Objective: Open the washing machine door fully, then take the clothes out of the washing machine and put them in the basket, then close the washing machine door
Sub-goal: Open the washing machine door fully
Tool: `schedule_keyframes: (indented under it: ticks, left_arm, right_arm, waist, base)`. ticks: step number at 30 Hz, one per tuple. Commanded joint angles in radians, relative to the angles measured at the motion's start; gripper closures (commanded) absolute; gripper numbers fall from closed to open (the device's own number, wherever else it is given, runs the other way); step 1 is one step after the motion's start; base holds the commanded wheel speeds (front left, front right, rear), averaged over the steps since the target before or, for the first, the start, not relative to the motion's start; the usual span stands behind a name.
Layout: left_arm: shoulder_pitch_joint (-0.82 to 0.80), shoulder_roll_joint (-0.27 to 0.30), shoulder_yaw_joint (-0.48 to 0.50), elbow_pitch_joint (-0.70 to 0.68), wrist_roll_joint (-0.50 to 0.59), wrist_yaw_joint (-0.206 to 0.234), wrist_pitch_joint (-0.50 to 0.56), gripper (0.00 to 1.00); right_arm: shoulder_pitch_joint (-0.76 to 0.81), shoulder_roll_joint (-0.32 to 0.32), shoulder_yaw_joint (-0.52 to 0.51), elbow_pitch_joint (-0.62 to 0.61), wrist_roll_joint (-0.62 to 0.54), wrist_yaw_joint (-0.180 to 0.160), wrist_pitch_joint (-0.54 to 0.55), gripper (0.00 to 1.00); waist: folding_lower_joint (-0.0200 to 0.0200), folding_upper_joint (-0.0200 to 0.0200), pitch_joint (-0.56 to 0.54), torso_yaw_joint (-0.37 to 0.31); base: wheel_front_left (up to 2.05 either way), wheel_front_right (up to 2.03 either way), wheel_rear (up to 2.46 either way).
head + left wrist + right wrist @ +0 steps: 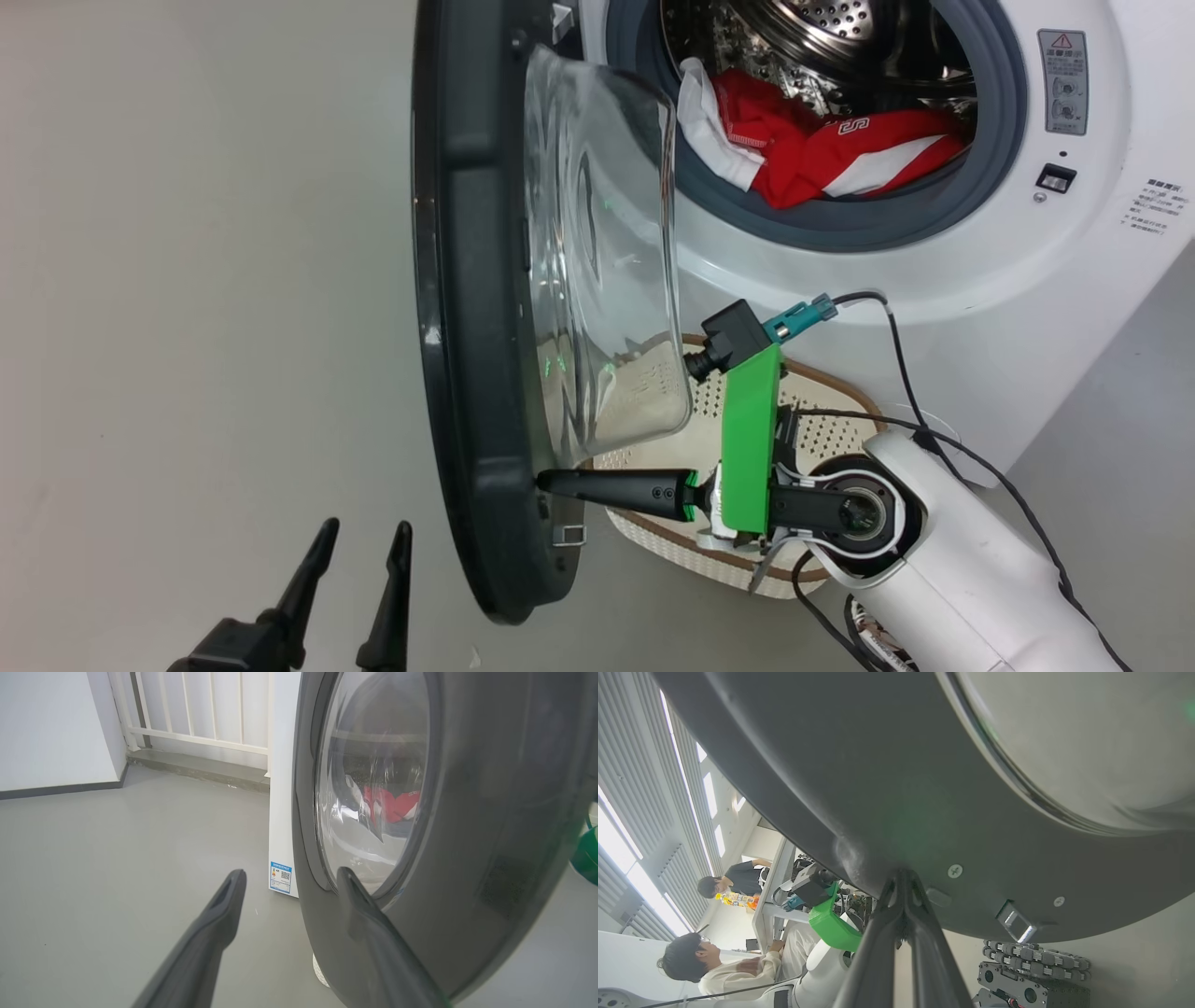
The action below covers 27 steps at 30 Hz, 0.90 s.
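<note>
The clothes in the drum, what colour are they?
They're red fabric clothes with white panels; head view shows best.

Left tool (366, 527) low, fingers apart; right tool (546, 482) sideways, fingers together

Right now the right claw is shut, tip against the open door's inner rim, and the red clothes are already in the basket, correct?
No. The head view shows the red clothes lying in the washing machine drum, not in the basket. The rest holds: the right claw is shut, tip against the inner rim of the open washing machine door.
</note>
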State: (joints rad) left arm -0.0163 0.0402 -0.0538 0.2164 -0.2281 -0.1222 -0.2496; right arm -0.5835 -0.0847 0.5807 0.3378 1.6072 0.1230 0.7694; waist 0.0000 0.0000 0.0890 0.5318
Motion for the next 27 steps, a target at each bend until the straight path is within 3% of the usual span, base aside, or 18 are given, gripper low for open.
schedule_keyframes:
  ticks: [1, 2, 3, 17, 27]
  left_arm:
    - [-0.019, 0.010, 0.035, -0.018, 0.012, 0.007, -0.012, 0.00]
    - [-0.021, 0.010, 0.034, -0.015, 0.013, 0.006, -0.012, 0.00]
    - [-0.022, 0.010, 0.034, -0.012, 0.013, 0.006, -0.012, 0.00]
    - [-0.032, 0.010, 0.063, 0.003, 0.027, -0.002, -0.012, 0.00]
    - [-0.020, 0.010, 0.090, 0.006, 0.029, -0.005, -0.012, 0.00]
  right_arm:
    - [-0.019, 0.030, -0.001, -0.028, -0.014, 0.008, -0.014, 0.53]
    - [-0.013, 0.026, -0.004, -0.027, -0.020, 0.008, -0.021, 0.08]
    - [-0.006, 0.022, -0.006, -0.027, -0.025, 0.008, -0.027, 0.00]
    - [0.104, -0.046, -0.044, -0.023, -0.066, 0.008, -0.146, 0.00]
    - [0.236, -0.096, -0.114, -0.006, -0.083, 0.008, -0.337, 0.00]
  waist:
    - [0.0000, 0.0000, -0.002, -0.002]
    - [0.0000, 0.0000, -0.004, -0.003]
    - [0.0000, 0.0000, -0.006, -0.006]
    - [0.0000, 0.0000, -0.012, -0.070]
    - [0.0000, 0.0000, -0.024, -0.099]
  base:
    - [0.00, 0.00, 0.00]
    - [0.00, 0.00, 0.00]
    - [0.00, 0.00, 0.00]
    - [0.00, 0.00, 0.00]
    - [0.00, 0.00, 0.00]
